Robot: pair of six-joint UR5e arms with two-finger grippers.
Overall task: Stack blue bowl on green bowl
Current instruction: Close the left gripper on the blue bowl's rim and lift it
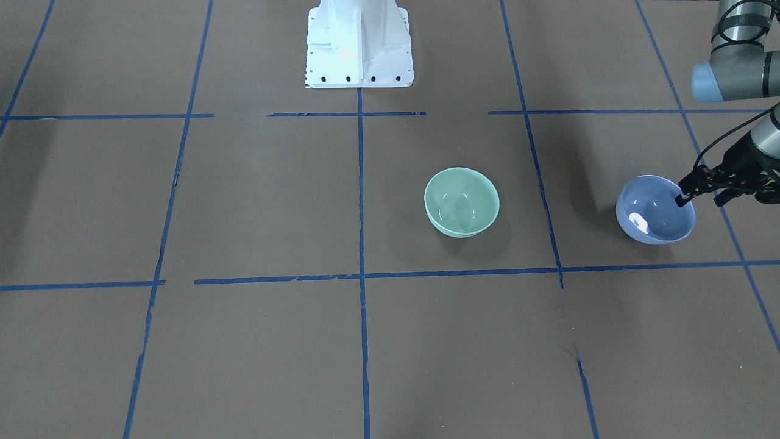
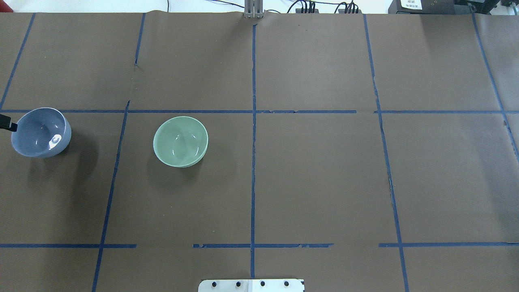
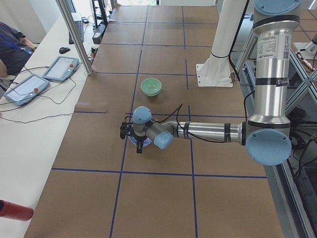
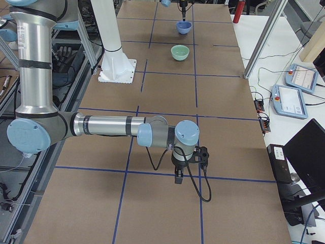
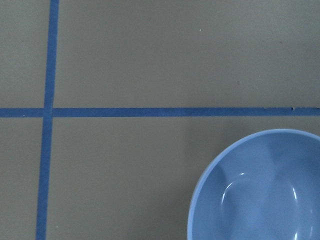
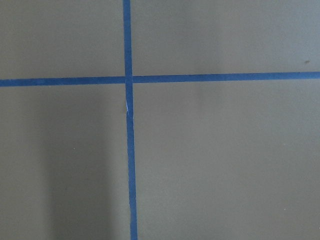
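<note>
The blue bowl [image 1: 655, 210] stands upright on the brown table, far toward my left side; it also shows in the overhead view [image 2: 40, 132] and at the lower right of the left wrist view [image 5: 260, 192]. The green bowl [image 1: 462, 202] stands upright and empty about two bowl widths from it, nearer the middle [image 2: 180, 141]. My left gripper [image 1: 702, 199] is at the blue bowl's outer rim. Its jaws look apart, one fingertip [image 1: 682, 200] just inside the rim and the other outside. My right gripper [image 4: 179, 178] hangs low over bare table far from both bowls; it is open.
The robot's white base [image 1: 359, 46] stands at the table's rear middle. Blue tape lines [image 1: 361, 274] divide the brown table into squares. An operator's tablets [image 3: 29, 82] lie on the side bench beyond the table's far edge.
</note>
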